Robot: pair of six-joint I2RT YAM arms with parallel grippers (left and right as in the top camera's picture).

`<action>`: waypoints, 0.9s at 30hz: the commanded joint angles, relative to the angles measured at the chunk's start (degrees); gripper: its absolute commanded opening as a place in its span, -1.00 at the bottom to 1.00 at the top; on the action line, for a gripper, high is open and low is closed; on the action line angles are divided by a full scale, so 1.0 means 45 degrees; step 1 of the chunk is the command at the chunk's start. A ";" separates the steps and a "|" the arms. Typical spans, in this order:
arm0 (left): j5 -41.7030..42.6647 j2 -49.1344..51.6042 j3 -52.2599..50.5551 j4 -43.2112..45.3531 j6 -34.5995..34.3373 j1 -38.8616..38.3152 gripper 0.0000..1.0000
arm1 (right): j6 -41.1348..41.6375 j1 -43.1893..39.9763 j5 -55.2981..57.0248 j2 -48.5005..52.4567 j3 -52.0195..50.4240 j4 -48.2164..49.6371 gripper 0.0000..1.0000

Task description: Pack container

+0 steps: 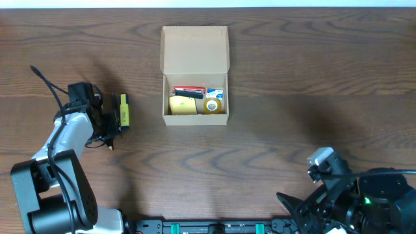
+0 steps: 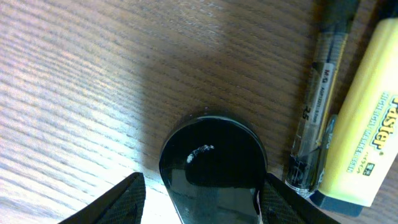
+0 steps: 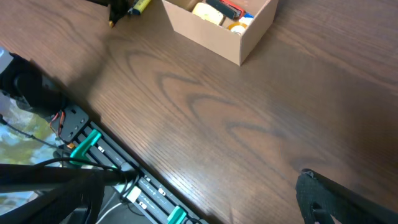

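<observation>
Looks like the fetching step of a half-done packing job. Set at the far middle of the worktop (image 1: 292, 78): the container (image 1: 195, 45), lid flap thrown back, already holding a yellow block (image 1: 183, 104), a tape roll (image 1: 211, 106) and a red-and-black item (image 1: 190, 91). Well to its left, outside it: a yellow highlighter (image 2: 367, 124) and a clear-barrelled pen (image 2: 320, 93), lying side by side, touching or nearly so. Low over the wood just beside them: the left gripper (image 2: 202, 202), fingers spread, with a glossy black round thing (image 2: 211, 155) between them. Not clamped on anything so far as shows, given the sliver of bare wood between one finger and that round shape. Parked near the front right corner, well apart from everything: the right gripper (image 1: 294, 207); spread wide open. Next, probably: stay in place, close firmly on the glossy black round thing, lift clear, carry over to the open container and lower into any remaining room. Worth guarding against nudging the neighbouring pair into a roll while pinching the round thing.
</observation>
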 commanded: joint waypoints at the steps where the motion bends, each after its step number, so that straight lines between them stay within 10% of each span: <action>1: -0.0189 0.0175 -0.0058 -0.0092 -0.1151 -0.0039 0.18 | 0.0078 0.0005 -0.0097 0.0005 0.0010 -0.0005 0.99; 27: -0.0282 0.0544 -0.0058 0.0160 -0.3429 -0.0039 -0.11 | 0.0078 0.0005 -0.0097 0.0005 0.0010 -0.0005 0.99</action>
